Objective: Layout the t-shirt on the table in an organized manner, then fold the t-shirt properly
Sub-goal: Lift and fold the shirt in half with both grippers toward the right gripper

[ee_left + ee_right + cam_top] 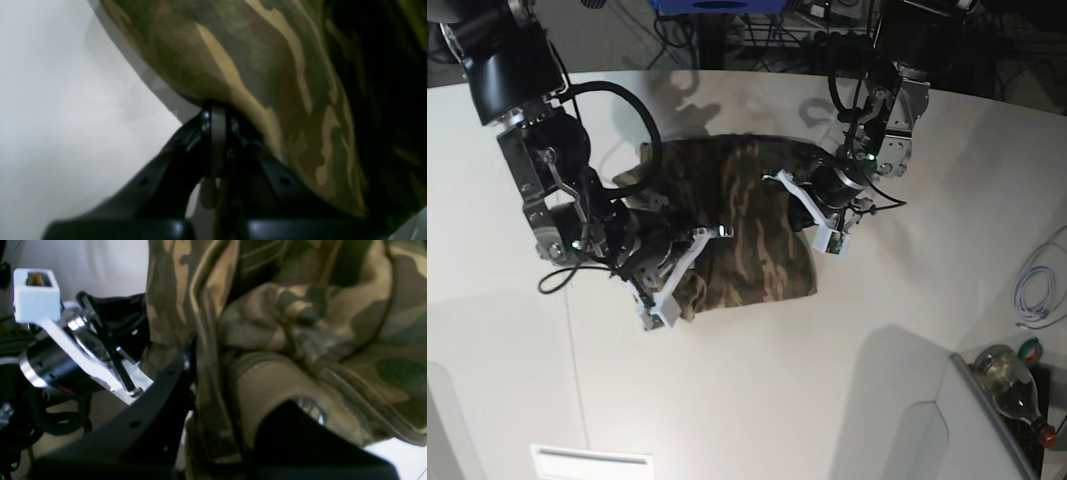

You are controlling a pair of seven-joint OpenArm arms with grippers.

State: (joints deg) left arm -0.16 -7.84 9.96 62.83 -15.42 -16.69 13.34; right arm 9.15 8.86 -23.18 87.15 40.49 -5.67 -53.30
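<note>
Left wrist view shows the left pincer (215, 110) closed on a fold of the t-shirt (267, 83). The right pincer (213, 366) grips cloth beside the tan collar (267, 386). The shirt lies bunched on the white tabletop (827, 380), between both arms.

Table (757, 400) open near side; bottle (1007, 375), cable (1037, 285) crowd near-right corner.
</note>
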